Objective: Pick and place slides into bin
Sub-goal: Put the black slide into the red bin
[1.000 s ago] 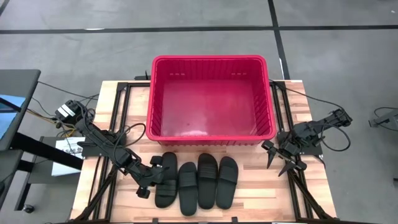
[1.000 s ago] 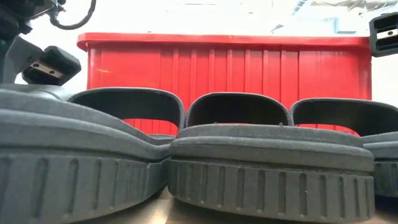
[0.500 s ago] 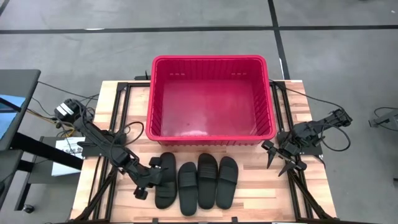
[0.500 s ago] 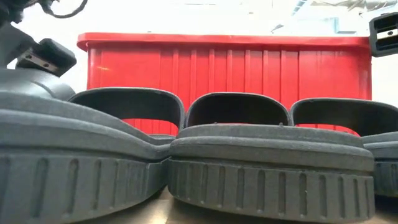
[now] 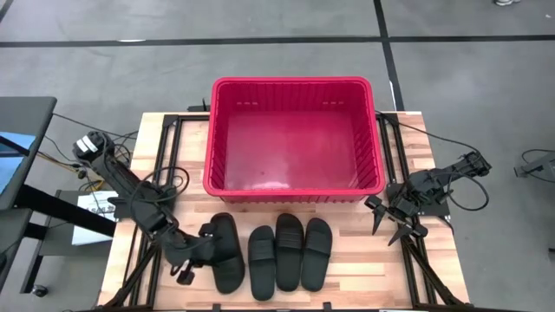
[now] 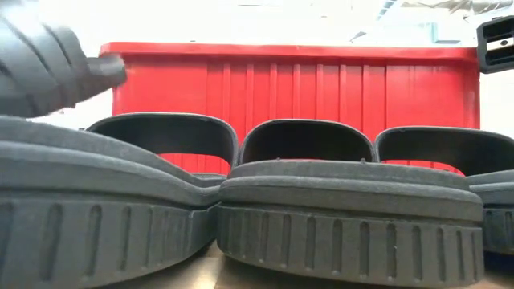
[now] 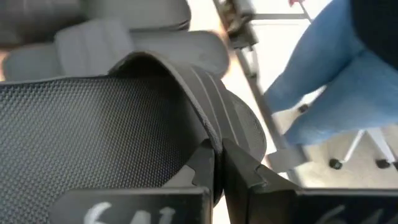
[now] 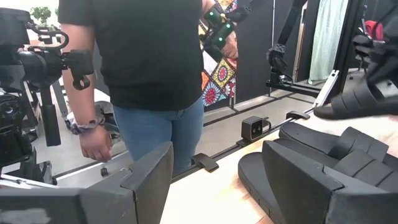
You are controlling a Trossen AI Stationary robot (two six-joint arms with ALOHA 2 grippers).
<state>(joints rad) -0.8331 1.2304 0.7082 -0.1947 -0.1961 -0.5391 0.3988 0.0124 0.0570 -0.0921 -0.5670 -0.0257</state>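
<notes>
Four black slides are in view. Three lie side by side on the table (image 5: 130, 260) in front of the red bin (image 5: 293, 186): one (image 5: 262, 262), one (image 5: 289, 251) and one (image 5: 316, 253). The fourth slide (image 5: 225, 253) is at the left of the row, raised above the others (image 8: 357, 102), and shows blurred at the upper left of the low view (image 6: 48, 68). My left gripper (image 5: 205, 248) is shut on it. My right gripper (image 5: 384, 227) waits open at the table's right side, nothing between its fingers (image 8: 146, 180). My left gripper pinches the slide's band strap (image 7: 208, 124) at its side, near where it meets the sole. One finger (image 7: 202, 168) is on the footbed side and the other outside. The fingers come from the table's left, slanting down. The slide hangs tilted, lifted above the row.
The bin fills the table's far middle, its rim (image 5: 293, 82) well above the slides. Black frame rails (image 5: 169, 165) run along both sides of the table. A person (image 8: 155, 81) stands beyond the table's near side. Bare wood lies at the near left and near right.
My left gripper has risen and drawn toward the table's left edge, staying shut on the leftmost slide. The slide has come up off the table, pulled away from its neighbour and turned a little. The other three slides have stayed where they were.
</notes>
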